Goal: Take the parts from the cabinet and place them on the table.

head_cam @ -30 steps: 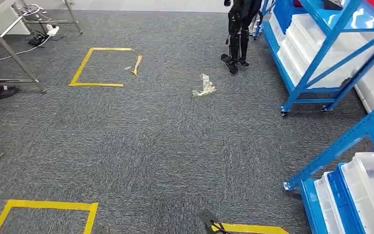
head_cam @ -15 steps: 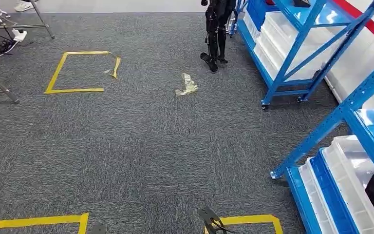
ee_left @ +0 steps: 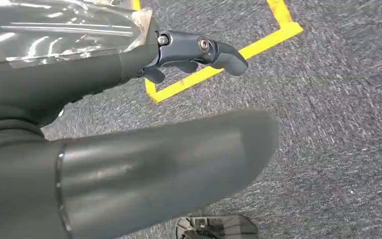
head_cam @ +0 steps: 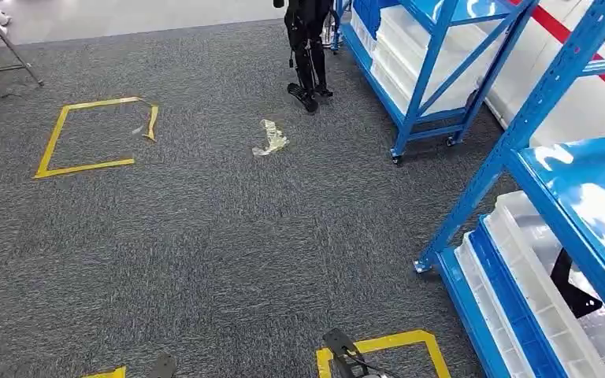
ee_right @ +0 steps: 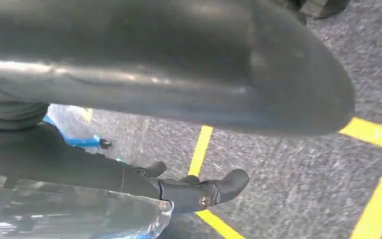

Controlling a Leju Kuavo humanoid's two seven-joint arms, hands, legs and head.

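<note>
Facing grey carpet, blue cabinet, perhaps wheeled

Two blue shelving racks, one crumpled plastic scrap — and three yellow tape squares.

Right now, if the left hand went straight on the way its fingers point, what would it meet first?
Probably the grey carpet, about at the yellow tape corner beyond the left hand; nothing shows between, though depth is unclear.
</note>
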